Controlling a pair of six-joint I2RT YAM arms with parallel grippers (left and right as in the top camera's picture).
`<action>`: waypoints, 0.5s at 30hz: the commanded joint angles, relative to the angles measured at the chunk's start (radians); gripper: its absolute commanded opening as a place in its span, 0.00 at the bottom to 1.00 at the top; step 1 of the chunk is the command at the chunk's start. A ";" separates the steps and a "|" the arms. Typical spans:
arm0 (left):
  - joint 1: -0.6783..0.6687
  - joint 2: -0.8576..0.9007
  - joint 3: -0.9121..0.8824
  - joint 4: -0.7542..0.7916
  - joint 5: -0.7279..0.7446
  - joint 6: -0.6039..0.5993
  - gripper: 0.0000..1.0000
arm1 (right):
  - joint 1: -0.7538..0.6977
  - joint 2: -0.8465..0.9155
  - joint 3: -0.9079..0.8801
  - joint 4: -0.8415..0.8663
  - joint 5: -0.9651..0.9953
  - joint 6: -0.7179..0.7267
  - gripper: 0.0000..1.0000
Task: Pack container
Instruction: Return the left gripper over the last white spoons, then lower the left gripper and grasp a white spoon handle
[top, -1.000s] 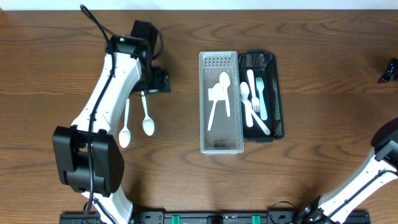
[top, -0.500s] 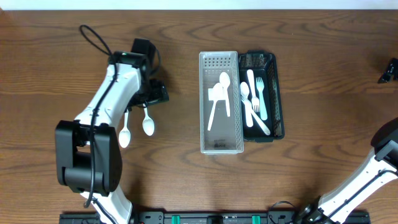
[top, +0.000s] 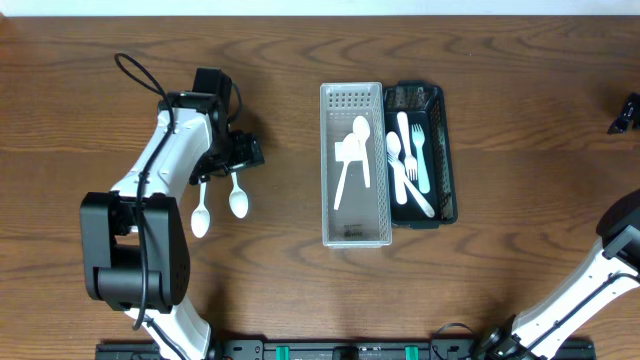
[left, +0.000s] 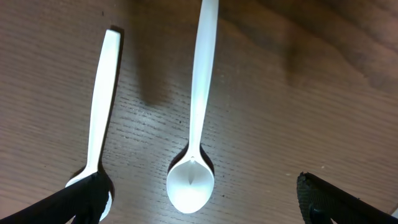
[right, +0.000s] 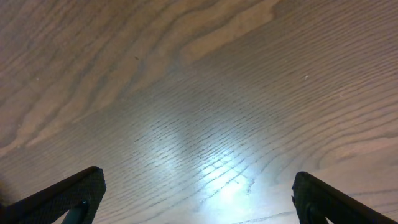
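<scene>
Two white plastic spoons lie side by side on the wooden table, left of the containers. My left gripper hovers open over their handles. In the left wrist view the middle spoon lies between the fingers, bowl toward the camera, and the other spoon has its bowl partly behind the left fingertip. The clear container holds white spoons. The black container beside it holds white forks and spoons. My right gripper stands open over bare wood.
The two containers stand touching at the table's middle. My left arm runs from the near left edge up to the spoons. The right arm rises at the near right, with a black part at the far right edge.
The left gripper has moved down and slightly toward the near edge, settling over the two loose spoons' handles. The spoons, containers and right arm have not moved.
</scene>
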 joint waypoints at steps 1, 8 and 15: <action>0.000 -0.001 -0.010 0.005 -0.016 0.024 0.98 | -0.009 0.006 -0.001 0.000 -0.004 -0.014 0.99; -0.002 0.025 -0.010 0.031 -0.046 0.042 0.98 | -0.009 0.006 -0.001 0.000 -0.004 -0.014 0.99; -0.007 0.106 -0.010 0.035 -0.044 0.055 0.98 | -0.011 0.006 -0.001 0.000 -0.004 -0.014 0.99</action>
